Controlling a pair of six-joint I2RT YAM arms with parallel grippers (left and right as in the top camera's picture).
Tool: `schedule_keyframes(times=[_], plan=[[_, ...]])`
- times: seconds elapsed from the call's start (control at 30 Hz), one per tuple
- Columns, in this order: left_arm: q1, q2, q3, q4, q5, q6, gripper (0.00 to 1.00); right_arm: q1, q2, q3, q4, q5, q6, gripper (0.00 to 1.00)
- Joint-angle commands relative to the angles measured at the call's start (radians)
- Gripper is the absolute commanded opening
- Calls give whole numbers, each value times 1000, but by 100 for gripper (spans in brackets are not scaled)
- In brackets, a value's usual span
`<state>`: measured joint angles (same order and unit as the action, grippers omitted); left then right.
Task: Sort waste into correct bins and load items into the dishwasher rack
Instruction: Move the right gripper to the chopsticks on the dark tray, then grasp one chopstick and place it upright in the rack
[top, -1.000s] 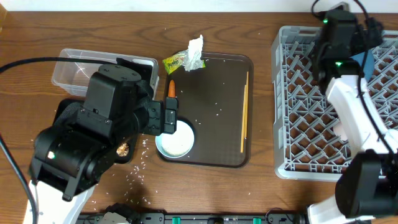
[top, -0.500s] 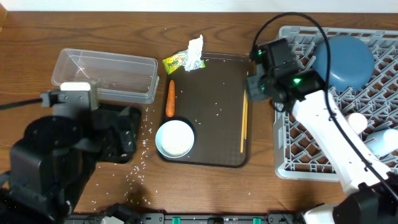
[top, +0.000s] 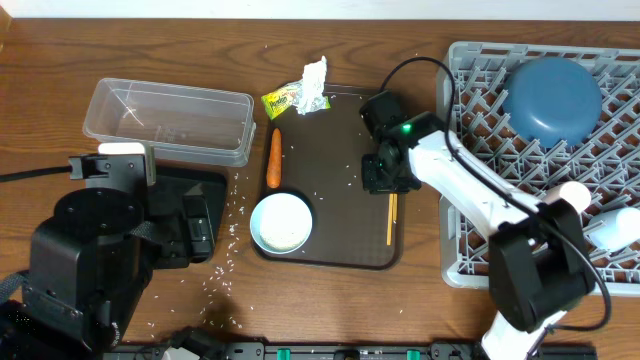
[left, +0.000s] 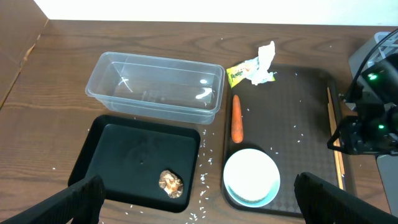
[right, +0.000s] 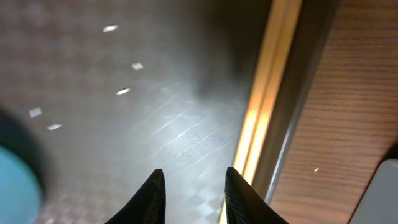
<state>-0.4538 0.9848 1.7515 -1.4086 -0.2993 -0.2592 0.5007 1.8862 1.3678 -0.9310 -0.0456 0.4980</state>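
My right gripper (top: 386, 178) hangs low over the brown serving tray (top: 340, 130), jaws narrowed, with only bare tray (right: 124, 93) between the fingertips (right: 239, 190). The chopsticks (right: 267, 93) lie just right of them, along the tray's edge (top: 392, 215). My left gripper (left: 208, 202) stands wide open above the black tray (left: 137, 155), which holds the brown food lump (left: 170, 183). The white bowl (top: 281, 222) and carrot (top: 274, 158) lie on the serving tray. Tissue (top: 315, 85) and wrapper (top: 280, 101) sit at its far corner. The blue dish (top: 552, 98) rests in the rack (top: 480, 230).
The clear tub (top: 165, 120) stands at the back left. Rice grains (top: 225, 265) are scattered between the black tray and the serving tray. A small pale cup (top: 574, 194) sits in the rack. My left arm's bulk (top: 95, 260) covers the front left.
The right arm swung from the rack over to the serving tray beside the chopsticks, its jaws narrowing. The left arm drew back to the front left, uncovering the bowl and carrot.
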Motion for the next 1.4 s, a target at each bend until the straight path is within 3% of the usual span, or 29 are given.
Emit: schedule_keyframes(times=[0.0,0.5,0.6,0.7,0.83,1.17,1.37], plan=[[-1,1,5,-1,-21,-8,98,-5,45,5,-2,64,47,25],[-1,1,5,-1,-21,-8,98,-10,153,4,-11,70,48,25],[-1,1,5,-1,-21,-8,98,-10,156,1,5,40,48,20],[-1,1,5,-1,-21,-8,98,-10,156,-3,48,-11,46,1],[-1,1,5,-1,-21,-8,98,-11,150,2,84,-35,18,1],[-1,1,5,-1,-21,-8,98,-34,-76,55,57,-89,-122,1],[-1,1,5,-1,-21,-8,98,-160,-229,55,5,-85,-177,1]])
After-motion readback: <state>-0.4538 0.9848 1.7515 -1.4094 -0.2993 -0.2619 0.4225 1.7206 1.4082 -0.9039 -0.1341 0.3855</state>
